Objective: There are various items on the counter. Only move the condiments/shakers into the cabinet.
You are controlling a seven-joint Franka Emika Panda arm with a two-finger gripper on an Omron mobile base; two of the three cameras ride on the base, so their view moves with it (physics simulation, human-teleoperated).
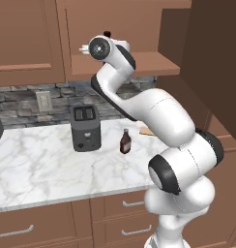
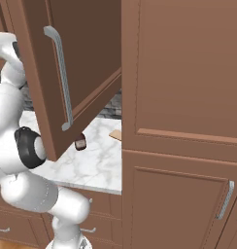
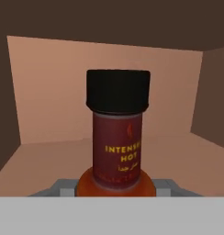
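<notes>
Gripper (image 3: 116, 190) clamped low on the red-labelled black-capped bottle (image 3: 117, 137), upright, long axis vertical, held inside the cabinet (image 3: 63, 92) just above its shelf (image 3: 187, 156), back wall farther ahead; reddish-brown bottle (image 1: 125, 142) waits on the counter (image 1: 42, 160).

A white wall outlet (image 1: 43, 100) sits on the grey stone backsplash (image 1: 23, 104).

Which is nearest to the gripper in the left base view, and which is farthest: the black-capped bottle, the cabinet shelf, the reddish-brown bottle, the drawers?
1. black-capped bottle, held in the gripper itself.
2. cabinet shelf, just beneath the raised hand.
3. reddish-brown bottle, down on the counter, right of the toaster.
4. drawers, under the counter.
</notes>
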